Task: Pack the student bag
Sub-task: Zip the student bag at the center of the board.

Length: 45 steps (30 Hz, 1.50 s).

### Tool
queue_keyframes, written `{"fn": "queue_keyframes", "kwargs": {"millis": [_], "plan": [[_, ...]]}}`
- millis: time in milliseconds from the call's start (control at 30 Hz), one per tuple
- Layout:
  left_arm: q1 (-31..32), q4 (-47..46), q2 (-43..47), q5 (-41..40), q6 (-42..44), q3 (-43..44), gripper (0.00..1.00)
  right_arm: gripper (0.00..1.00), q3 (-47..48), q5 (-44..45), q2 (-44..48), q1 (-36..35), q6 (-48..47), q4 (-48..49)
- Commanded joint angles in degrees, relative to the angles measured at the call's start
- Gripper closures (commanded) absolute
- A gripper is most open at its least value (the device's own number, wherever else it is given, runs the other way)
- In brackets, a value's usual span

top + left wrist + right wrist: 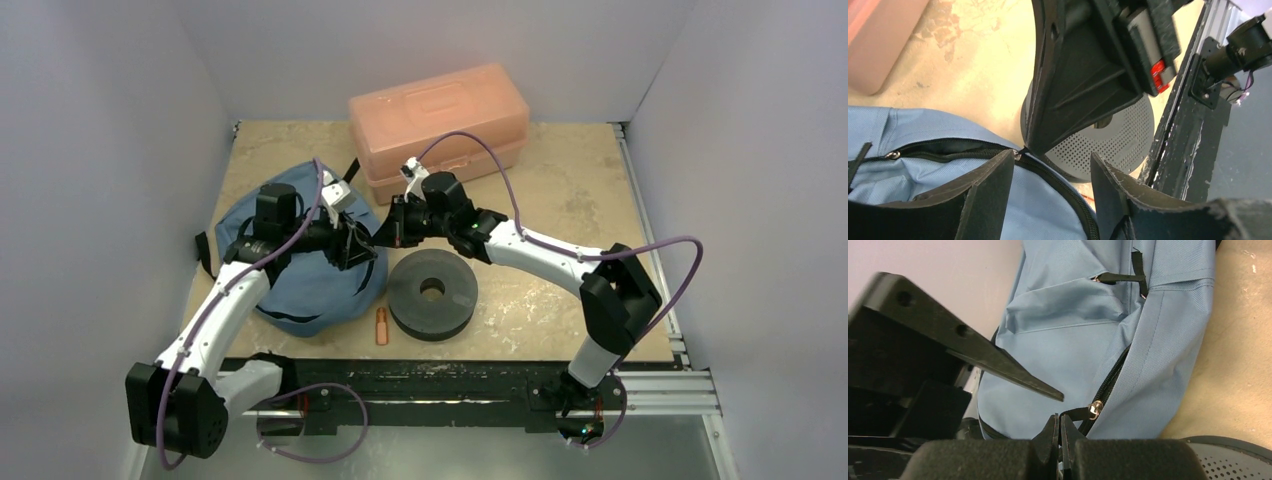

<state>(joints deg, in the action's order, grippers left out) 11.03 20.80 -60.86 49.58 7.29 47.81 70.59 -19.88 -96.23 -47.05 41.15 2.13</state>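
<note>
The slate-blue student bag lies flat at the table's left. My right gripper is at the bag's right edge, shut on the black zipper pull tab; in the right wrist view its jaws pinch the tab next to the metal slider. My left gripper hovers open just above the bag fabric beside the zipper, which gapes a little and shows dark lining. Its fingers hold nothing. The right gripper's tip sits just ahead of them.
A dark grey perforated disc lies right of the bag, near the front edge. A small copper-coloured cylinder lies between bag and disc. A salmon-pink plastic box stands at the back. White walls enclose three sides.
</note>
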Motion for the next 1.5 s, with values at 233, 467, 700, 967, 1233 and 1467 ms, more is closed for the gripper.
{"fn": "queue_keyframes", "kwargs": {"millis": [233,467,700,967,1233,1467], "plan": [[0.26,-8.92,-5.35,3.45,1.66,-2.16,0.52,1.0,1.4,-3.4,3.39,0.64,2.01,3.49],[0.4,-15.82,-6.92,0.71,-2.88,-3.07,0.55,1.0,1.19,-3.37,3.59,0.64,2.1,4.3],[1.12,-18.49,-7.69,0.07,-4.26,-3.53,0.69,1.0,1.22,-3.44,3.5,0.64,2.51,4.49],[1.1,-14.43,-7.76,-4.66,-2.19,-2.21,1.0,0.83,0.98,2.01,5.94,0.64,-1.23,-0.09],[1.1,-13.44,-7.61,-6.1,-5.12,-1.67,1.0,0.31,-11.39,7.53,11.64,0.29,3.22,6.5],[1.1,-12.99,-9.5,-5.24,-11.13,0.14,1.0,0.31,-9.0,5.52,3.89,-3.9,3.04,10.75]]}}
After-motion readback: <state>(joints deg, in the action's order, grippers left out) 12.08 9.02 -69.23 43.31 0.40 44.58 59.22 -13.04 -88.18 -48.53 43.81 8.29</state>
